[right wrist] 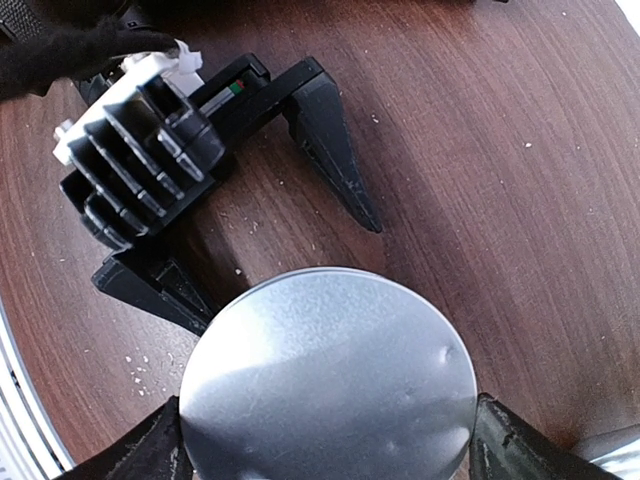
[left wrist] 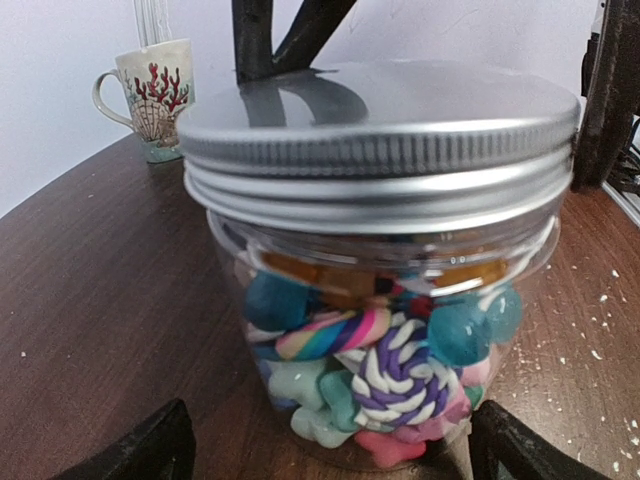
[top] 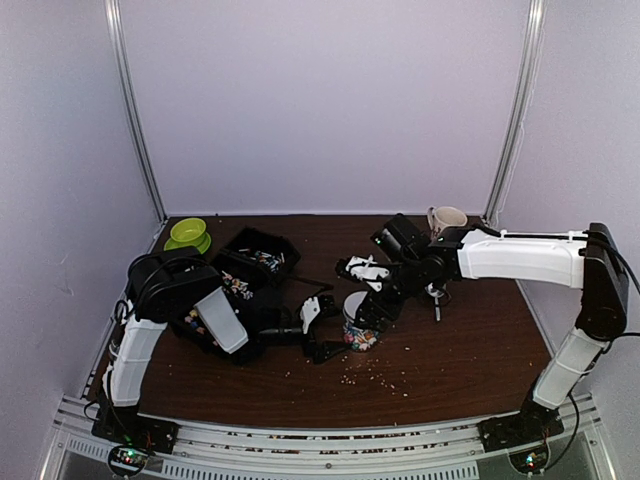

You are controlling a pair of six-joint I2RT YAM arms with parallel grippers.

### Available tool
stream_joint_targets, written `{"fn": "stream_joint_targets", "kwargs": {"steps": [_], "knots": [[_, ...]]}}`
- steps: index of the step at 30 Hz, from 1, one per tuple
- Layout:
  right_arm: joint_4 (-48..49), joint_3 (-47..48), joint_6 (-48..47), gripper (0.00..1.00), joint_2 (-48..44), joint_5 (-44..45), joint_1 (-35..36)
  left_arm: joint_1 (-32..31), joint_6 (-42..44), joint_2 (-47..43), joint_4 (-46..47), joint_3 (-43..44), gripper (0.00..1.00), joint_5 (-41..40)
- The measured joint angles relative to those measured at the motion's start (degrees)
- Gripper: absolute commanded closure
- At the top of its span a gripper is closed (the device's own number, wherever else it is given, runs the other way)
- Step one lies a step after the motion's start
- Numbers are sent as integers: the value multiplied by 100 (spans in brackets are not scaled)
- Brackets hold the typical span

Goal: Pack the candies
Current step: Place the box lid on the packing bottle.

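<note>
**Step in hand (judged):** closing the filled jar [left wrist: 380,300].

**Location of task items:**
- Candies [left wrist: 390,370] packed inside the clear jar to just under the neck: striped twists, a purple-and-white swirl, blue and teal pieces.
- Jar upright on the worktop [top: 450,350], near the middle, between the two arms.
- Metal lid [right wrist: 330,390] seated on the jar mouth, level as far as visible. Thread engagement not confirmable from these views.
- Black bin [top: 255,262] at rear left: small coloured pieces inside, too small to identify.

**Left claw** [right wrist: 288,272]: open wide and low on the worktop, one finger on each side of the jar base, apart from the wall. Nothing gripped.

**Right claw** [right wrist: 330,440]: above the jar, pointing down, jaws spread, with one finger [right wrist: 150,450] just outside each side of the lid rim. Contact with the rim not determinable; no grip evident.

**Next move (judged):**
1. Close the left claw on the jar body to steady it.
2. Close the right claw on the lid rim.
3. Turn until tight.

If already tight, lift the right claw straight up and clear instead. Avoid sideways drag on the lid: risk of tipping the jar.
</note>
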Motion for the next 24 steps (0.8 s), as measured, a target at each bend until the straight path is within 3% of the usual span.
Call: {"fn": "stream_joint_targets", "kwargs": {"steps": [8, 24], "knots": [[55, -138, 11, 0, -129, 105, 61, 0, 0, 0, -17, 9, 2, -2], [201, -330, 15, 0, -560, 48, 72, 0, 0, 0, -26, 11, 2, -11]]}}
